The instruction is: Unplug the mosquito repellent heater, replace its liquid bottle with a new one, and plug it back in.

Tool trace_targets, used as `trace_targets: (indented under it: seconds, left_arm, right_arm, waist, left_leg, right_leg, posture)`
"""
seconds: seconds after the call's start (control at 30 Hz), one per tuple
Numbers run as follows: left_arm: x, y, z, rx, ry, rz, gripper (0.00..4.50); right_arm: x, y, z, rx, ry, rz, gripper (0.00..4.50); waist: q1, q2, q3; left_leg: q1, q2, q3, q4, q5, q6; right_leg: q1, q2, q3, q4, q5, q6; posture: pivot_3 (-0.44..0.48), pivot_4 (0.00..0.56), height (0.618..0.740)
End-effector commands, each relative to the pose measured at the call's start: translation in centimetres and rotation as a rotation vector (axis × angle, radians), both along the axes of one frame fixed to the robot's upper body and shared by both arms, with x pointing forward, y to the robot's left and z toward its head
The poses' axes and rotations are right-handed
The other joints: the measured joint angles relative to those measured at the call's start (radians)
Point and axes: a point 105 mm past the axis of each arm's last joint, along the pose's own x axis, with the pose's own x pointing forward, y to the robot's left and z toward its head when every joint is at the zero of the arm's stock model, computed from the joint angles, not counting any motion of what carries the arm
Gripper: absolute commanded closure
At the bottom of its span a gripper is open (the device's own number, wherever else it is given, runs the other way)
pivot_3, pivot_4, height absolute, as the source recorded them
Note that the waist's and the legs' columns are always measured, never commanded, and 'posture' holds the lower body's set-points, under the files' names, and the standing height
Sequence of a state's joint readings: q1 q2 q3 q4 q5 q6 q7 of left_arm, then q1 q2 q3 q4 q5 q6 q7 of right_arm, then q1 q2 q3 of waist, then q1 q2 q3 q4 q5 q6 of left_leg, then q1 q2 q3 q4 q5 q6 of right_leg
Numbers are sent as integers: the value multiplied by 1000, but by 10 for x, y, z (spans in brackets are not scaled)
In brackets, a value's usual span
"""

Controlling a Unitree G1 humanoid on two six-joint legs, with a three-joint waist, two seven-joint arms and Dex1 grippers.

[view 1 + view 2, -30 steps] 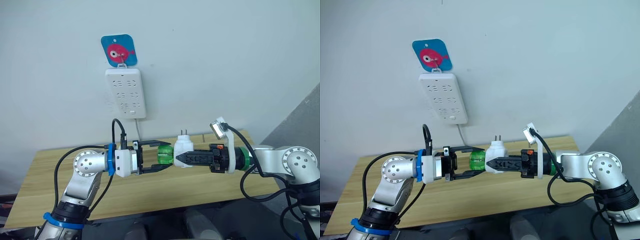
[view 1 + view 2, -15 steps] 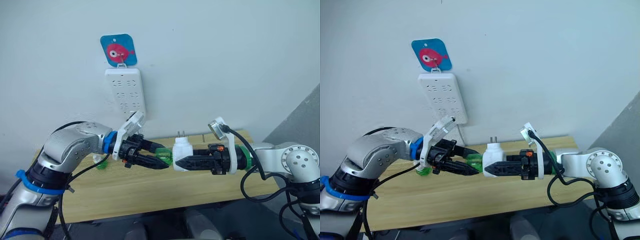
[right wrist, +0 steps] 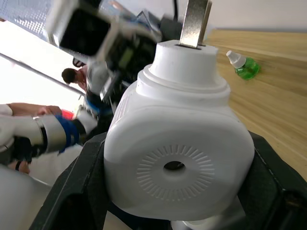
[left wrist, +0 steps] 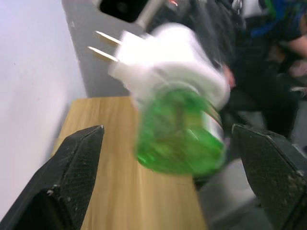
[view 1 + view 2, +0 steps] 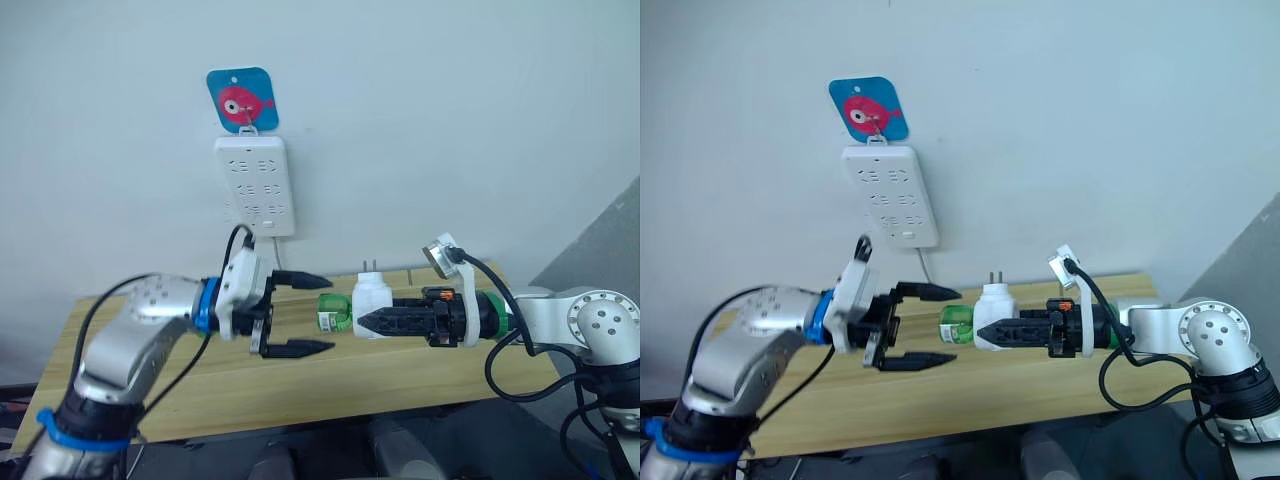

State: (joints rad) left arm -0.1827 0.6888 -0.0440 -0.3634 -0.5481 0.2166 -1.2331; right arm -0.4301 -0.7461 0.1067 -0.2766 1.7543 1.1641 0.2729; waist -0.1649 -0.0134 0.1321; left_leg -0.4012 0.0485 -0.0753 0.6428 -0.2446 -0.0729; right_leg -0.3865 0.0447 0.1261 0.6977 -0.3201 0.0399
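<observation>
We see our right gripper (image 5: 362, 321) clamped on the mosquito repellent heater (image 5: 371, 301), holding it in the air above the wooden table (image 5: 420, 365) with its two pins pointing up. A green liquid bottle (image 5: 333, 312) sticks out of the heater toward our left gripper (image 5: 305, 314), whose fingers are spread wide just short of the bottle, not touching it. Farther off, a second green bottle (image 3: 242, 65) lies on the table. Behind, a white power strip (image 5: 256, 186) hangs on the wall under a blue fish hook (image 5: 243, 99)
</observation>
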Motion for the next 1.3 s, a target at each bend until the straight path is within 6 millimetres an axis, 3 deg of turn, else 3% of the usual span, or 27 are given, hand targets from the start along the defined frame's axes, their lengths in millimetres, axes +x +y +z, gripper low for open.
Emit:
trace_targets:
  seconds: [0.03,0.3,0.43,0.67,0.8,0.93,1.03,1.17,1.3]
  left_arm:
    - [-2,2,23,-53,-281,27,0]
    - [3,-4,10,-96,-490,60,0]
    - [5,-8,-1,-85,-520,39,0]
    - [13,-14,-1,-91,-540,26,0]
    - [14,-16,4,-101,-547,21,824]
    - [14,-15,7,-107,-541,17,2128]
    - [13,-15,12,-110,-534,5,2200]
    - [10,-10,8,7,-439,-80,2200]
    - [27,7,0,181,57,3,2201]
  right_arm:
    - [4,-3,15,56,-18,-20,1441]
    - [4,-1,16,58,-14,-26,1441]
    - [4,-1,16,56,-14,-26,1441]
    - [4,1,17,56,-20,-23,1441]
    - [3,2,18,59,-23,-22,1441]
    - [4,3,18,65,-25,-24,1441]
    - [4,3,18,64,-26,-25,1441]
    - [4,3,19,59,-34,-20,1441]
    - [-5,3,19,16,-109,47,1441]
  waist:
    - [8,-1,0]
    - [24,-1,0]
    - [24,-1,0]
    - [22,-1,0]
    - [21,-1,0]
    - [20,-1,0]
    - [20,-1,0]
    - [18,-1,0]
    - [15,-1,0]
  left_leg:
    - [0,0,0,1,0,0]
    - [0,-1,1,2,0,0]
    - [0,-1,1,2,0,0]
    - [0,-1,1,2,0,0]
    - [0,-1,1,2,0,0]
    - [0,-1,0,2,0,0]
    - [0,-1,0,2,0,0]
    - [0,-1,0,2,0,0]
    - [0,-1,-2,2,0,0]
  right_leg:
    - [0,0,0,0,0,0]
    - [2,0,2,0,1,1]
    - [2,0,2,0,1,1]
    - [1,0,1,0,1,1]
    - [1,0,1,0,1,1]
    - [1,0,1,0,1,1]
    - [2,0,1,0,1,1]
    - [1,0,1,0,1,1]
    - [1,0,-1,0,1,1]
  posture:
    - [-134,91,740]
    - [-136,90,740]
    - [-136,90,740]
    - [-144,92,740]
    - [-144,91,740]
    - [-142,89,740]
    - [-142,89,740]
    - [-145,90,740]
    - [-138,92,740]
